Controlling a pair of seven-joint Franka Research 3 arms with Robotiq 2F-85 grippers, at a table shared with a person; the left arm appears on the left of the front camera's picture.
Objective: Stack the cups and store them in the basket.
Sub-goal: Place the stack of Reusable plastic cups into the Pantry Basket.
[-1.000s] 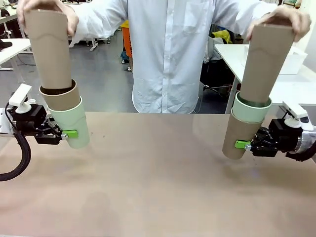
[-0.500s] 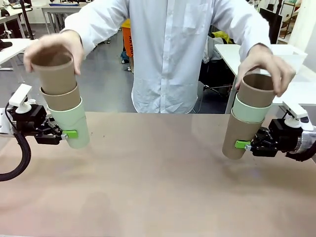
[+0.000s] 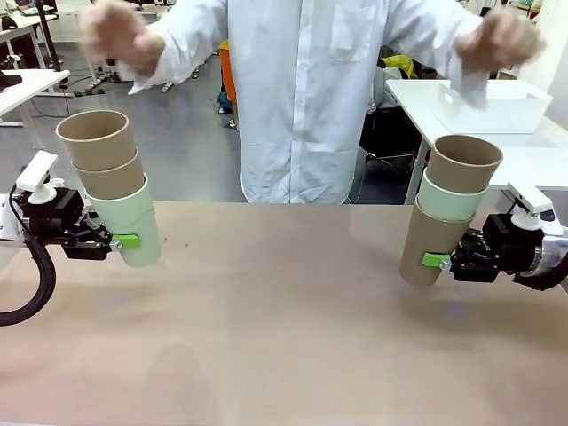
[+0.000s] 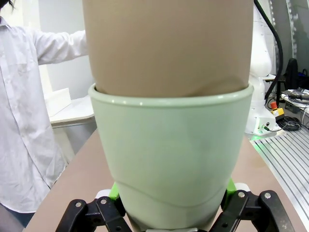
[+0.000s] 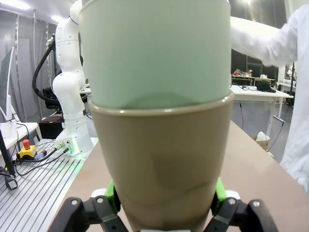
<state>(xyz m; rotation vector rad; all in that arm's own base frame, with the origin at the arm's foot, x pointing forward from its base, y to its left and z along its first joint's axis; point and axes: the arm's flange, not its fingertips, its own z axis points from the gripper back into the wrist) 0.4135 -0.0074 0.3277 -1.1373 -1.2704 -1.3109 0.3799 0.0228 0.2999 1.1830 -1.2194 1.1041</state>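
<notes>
My left gripper (image 3: 130,240) is shut on the base of a mint green cup (image 3: 129,222) held off the table at the left, with two tan cups (image 3: 99,151) nested in it. In the left wrist view the left gripper (image 4: 172,195) pinches that mint cup (image 4: 174,154) under a tan one (image 4: 169,48). At the right, my right gripper (image 3: 435,260) is shut on a tan cup (image 3: 433,235) that carries a mint cup (image 3: 451,197) and another tan cup (image 3: 463,161). The right gripper (image 5: 164,195) clasps the tan cup (image 5: 161,164) below the mint cup (image 5: 154,53). The white basket (image 3: 501,108) stands far back right.
A person in a white shirt stands at the table's far edge, with one hand (image 3: 120,35) raised above the left stack and the other hand (image 3: 499,37) above the right stack, both clear of the cups. The brown tabletop (image 3: 284,328) stretches between the arms. The basket rests on a separate white table (image 3: 532,160).
The person pushed a tan cup down into each stack, then let go and lifted both hands away. Neither gripper has moved.
</notes>
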